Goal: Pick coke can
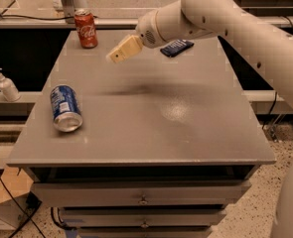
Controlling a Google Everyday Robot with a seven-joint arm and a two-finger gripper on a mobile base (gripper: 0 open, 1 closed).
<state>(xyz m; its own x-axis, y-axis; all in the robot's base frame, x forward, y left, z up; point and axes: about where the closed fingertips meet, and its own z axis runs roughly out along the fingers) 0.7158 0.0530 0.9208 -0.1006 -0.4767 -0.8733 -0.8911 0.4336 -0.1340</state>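
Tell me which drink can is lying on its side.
The blue and white can, front left. The coke can stands upright at the far edge, the gripper in the air to its right.

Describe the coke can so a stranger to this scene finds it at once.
On the grey table, look to the far left corner, left of the hovering gripper. The coke can stands upright there, red with white lettering; the blue and white can lies on its side.
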